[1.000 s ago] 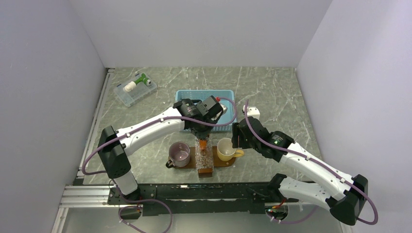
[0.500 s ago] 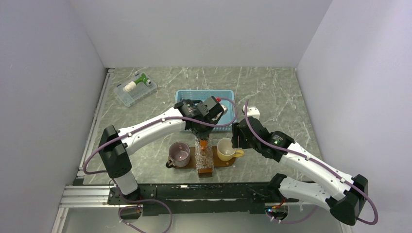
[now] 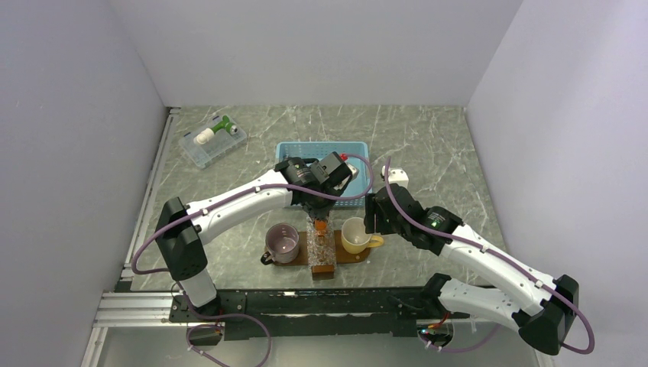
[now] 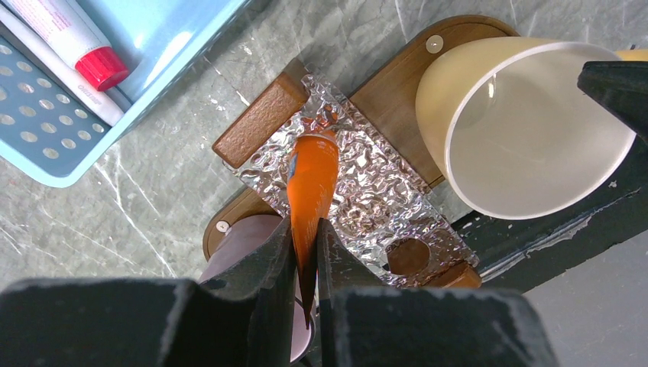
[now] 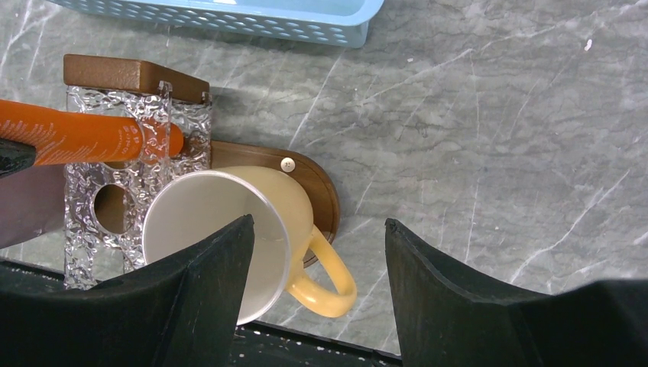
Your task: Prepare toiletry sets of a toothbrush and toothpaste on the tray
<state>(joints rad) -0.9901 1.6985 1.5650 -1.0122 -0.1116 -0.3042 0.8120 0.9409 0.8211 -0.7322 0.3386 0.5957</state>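
Quick read on where this is at, biggest stuff first. The grey marbled counter [image 3: 428,153] has a light-blue basket [image 3: 321,144] sitting mid-far. Just near of that is the dark wooden tray [image 4: 397,92]. On the tray there's a purple mug [image 3: 282,243] on the left, a yellow mug [image 5: 221,222] on the right, and a crinkly clear holder [image 4: 367,191] with wooden end blocks between them.

The toothpaste [image 4: 309,180] isn't released yet. It's already in an opening at the holder's far end, cap end pointing down. The left gripper [image 4: 306,233] is pinching the tube by its flat end, with the jaws pressed tight on it. The right gripper [image 5: 317,225] is spread wide and hovers over the yellow mug's handle side. I can't tell if it's touching the mug.

So I'd say we're mid-placement of the toothpaste, and the set isn't finished. I can't pick out a toothbrush for sure. There's a white tube with a red cap [image 4: 65,34] in the basket and something pale beside it, but that's all I can make out.

Next move, my guess: let go of the tube, since the cap end is already in its opening. One round hole [image 4: 409,256] shows at the holder's near end. Let go gently, because that crinkly surface looks like it could let the tube tip sideways.
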